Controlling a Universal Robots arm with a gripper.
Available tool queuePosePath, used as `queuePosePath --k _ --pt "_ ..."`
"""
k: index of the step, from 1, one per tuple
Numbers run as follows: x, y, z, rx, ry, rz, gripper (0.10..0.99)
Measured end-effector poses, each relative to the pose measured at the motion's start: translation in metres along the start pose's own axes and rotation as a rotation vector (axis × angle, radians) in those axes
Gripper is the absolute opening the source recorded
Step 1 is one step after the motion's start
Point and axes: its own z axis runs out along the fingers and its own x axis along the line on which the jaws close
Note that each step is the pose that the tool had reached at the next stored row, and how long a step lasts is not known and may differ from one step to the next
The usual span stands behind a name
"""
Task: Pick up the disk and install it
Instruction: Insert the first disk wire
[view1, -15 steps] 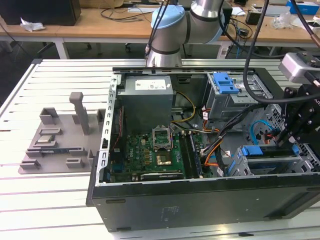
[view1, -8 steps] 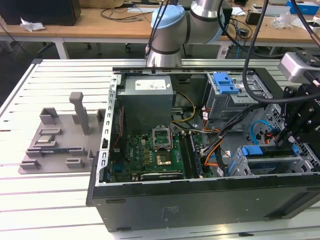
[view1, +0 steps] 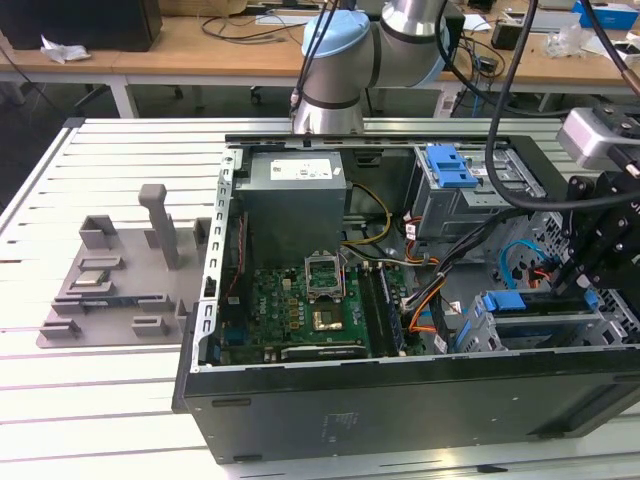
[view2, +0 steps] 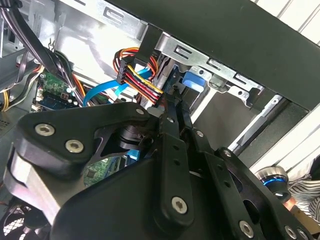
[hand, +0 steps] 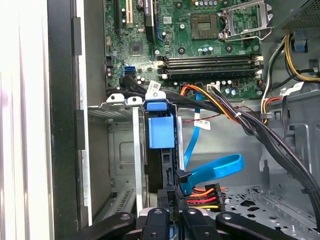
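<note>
The jaws are seen clamped on the thin upper edge of the disk, at the end nearest the arm's wrist. In the second wrist view the two black fingers run together to a narrow tip over the same edge.

The disk is stood on edge inside the metal drive cage, at the near corner of the computer case on the exterior view's right. Its long axis is laid along the near wall of the case. The end with the blue bracket tab is pointed toward the motherboard, to the exterior view's left. In the exterior view the disk shows as a blue-edged strip in the cage, with the jaws just above it.

Just beside the disk a flat blue data cable is looped. A plug with red, orange and yellow wires lies near the clamped end. A bundle of black cables is draped across the case floor toward the motherboard.

At the far side of the case a grey power-supply box is mounted. The case rests on a slatted white table. A grey fixture plate lies on the table, well apart, to the exterior view's left.
</note>
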Motion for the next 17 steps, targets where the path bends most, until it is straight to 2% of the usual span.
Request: queuePosePath --k 8,10,11,14,17 --pt "0.0006 -0.0002 0.0028 0.000 -0.0002 0.000 0.169" --pt "0.0007 0.0000 -0.0007 0.000 -0.0027 0.000 0.169" --pt "0.0008 0.0002 -0.0040 0.001 -0.0004 0.000 0.169" --pt "0.0007 0.0002 -0.0037 0.000 -0.0081 -0.001 0.169" --pt "0.0007 0.0002 -0.0027 0.000 -0.0123 -0.001 0.169"
